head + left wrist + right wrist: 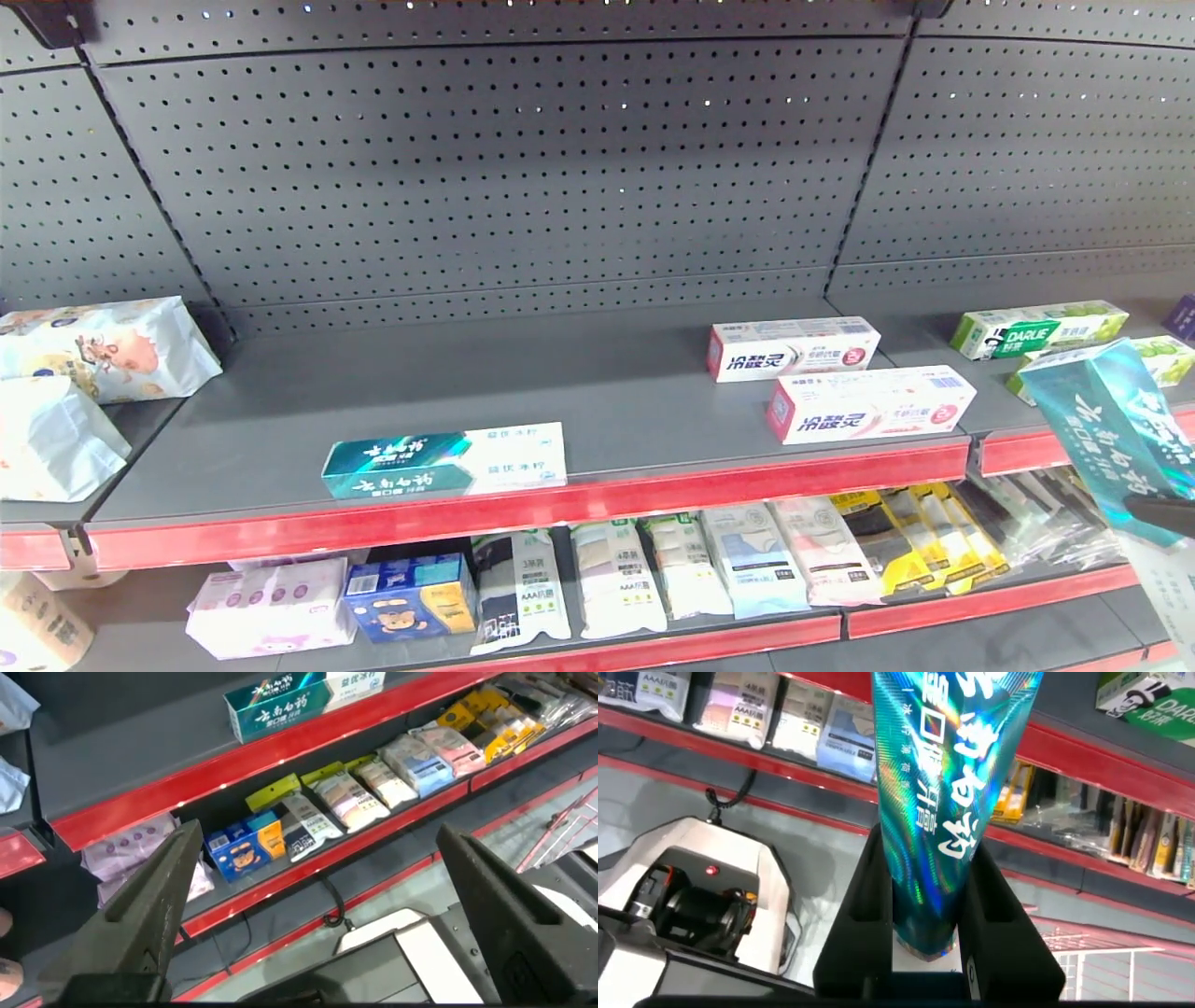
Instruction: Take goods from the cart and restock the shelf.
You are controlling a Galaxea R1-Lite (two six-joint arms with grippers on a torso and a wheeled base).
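Cargo: I find a teal toothpaste box (948, 793) gripped near its middle, standing up out of the fingers and tilted.
Right pincer (929, 919): clamped on the teal toothpaste box, one finger against each broad face.
Cargo position: I place it at the far right of the scene, in the air on the near side of the upper shelf (597, 373), its upper end rising above the shelf's red edge strip (523, 509) in the head view.
Left pincer (320, 835): fingers spread wide apart with nothing between them. It hangs on the near side of the shelving, facing the lower shelf (280, 891).
Upper shelf, left: two soft tissue packs (103, 347).
Upper shelf, centre: a teal-and-white box (444, 459) lies flat along the near edge, well apart from the rest.
Upper shelf, right: two red-and-white boxes (794, 348) lie flat, one nearer than the other. Further right are two green boxes (1038, 329).
Lower shelf: from left I note a pink pack (271, 607), a blue box (411, 597), a row of flat packets (709, 569), then yellow packets (934, 537).
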